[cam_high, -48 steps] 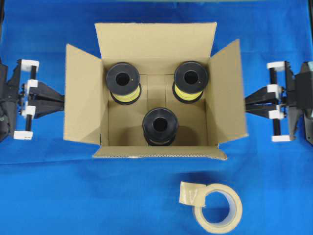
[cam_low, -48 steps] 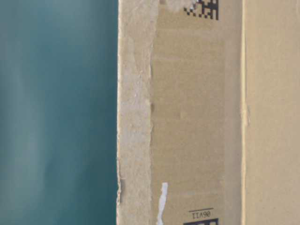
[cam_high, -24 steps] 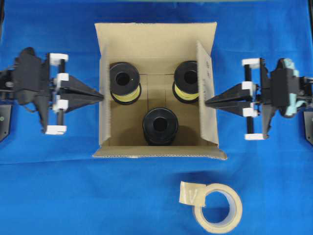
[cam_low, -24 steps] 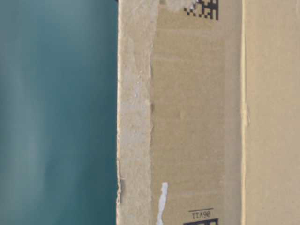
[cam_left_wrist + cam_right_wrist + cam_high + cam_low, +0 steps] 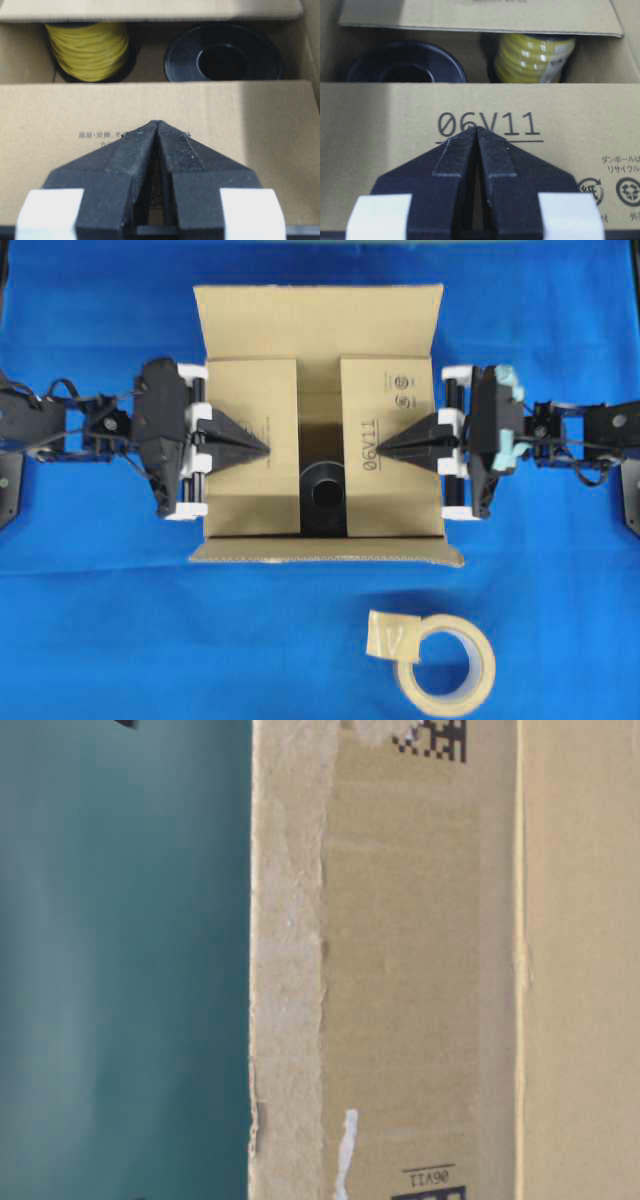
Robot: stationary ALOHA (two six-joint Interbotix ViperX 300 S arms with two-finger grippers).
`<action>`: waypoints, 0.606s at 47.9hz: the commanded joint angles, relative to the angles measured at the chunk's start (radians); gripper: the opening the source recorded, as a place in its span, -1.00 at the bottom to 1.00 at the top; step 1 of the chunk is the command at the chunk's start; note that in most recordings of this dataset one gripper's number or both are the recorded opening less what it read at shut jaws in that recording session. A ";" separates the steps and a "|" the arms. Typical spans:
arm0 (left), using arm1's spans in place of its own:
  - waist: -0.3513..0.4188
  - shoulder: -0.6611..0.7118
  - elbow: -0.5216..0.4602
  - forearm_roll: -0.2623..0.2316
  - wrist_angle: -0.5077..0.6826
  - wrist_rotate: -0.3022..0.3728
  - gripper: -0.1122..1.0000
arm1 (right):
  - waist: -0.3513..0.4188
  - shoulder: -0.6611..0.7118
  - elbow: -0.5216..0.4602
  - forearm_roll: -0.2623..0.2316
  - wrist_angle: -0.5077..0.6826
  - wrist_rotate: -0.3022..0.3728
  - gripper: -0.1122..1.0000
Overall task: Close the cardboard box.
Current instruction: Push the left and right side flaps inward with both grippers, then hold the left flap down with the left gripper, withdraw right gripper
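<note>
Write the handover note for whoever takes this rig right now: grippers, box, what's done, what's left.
Left gripper: jaws shut, holding nothing, tips pressing on the left flap.
Right gripper: jaws slightly open, holding nothing, tips pressing on the right flap, near the print "06V11".
Box: on the blue cloth, spools inside, one showing through the gap between the side flaps.
Done: both side flaps folded in, roughly flat.
Left: the far flap and the near flap are not folded over yet.
Tape roll lies in front of the box, untouched.
</note>
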State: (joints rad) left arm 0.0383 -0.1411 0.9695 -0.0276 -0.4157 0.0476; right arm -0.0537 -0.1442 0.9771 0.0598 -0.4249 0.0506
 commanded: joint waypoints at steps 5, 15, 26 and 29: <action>0.002 0.048 -0.026 -0.009 -0.018 -0.002 -0.79 | -0.006 0.011 -0.018 0.017 -0.011 0.000 -0.79; 0.011 0.051 -0.044 -0.009 -0.049 0.002 -0.79 | -0.006 0.011 -0.025 0.018 -0.014 0.000 -0.79; 0.060 0.091 -0.138 -0.008 -0.081 0.012 -0.79 | -0.006 0.012 -0.031 0.017 -0.014 0.000 -0.79; 0.078 0.112 -0.173 -0.008 -0.084 0.032 -0.79 | -0.006 0.011 -0.032 0.018 -0.011 0.000 -0.79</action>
State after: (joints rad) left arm 0.0936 -0.0353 0.8498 -0.0353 -0.4832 0.0690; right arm -0.0568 -0.1273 0.9633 0.0752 -0.4310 0.0522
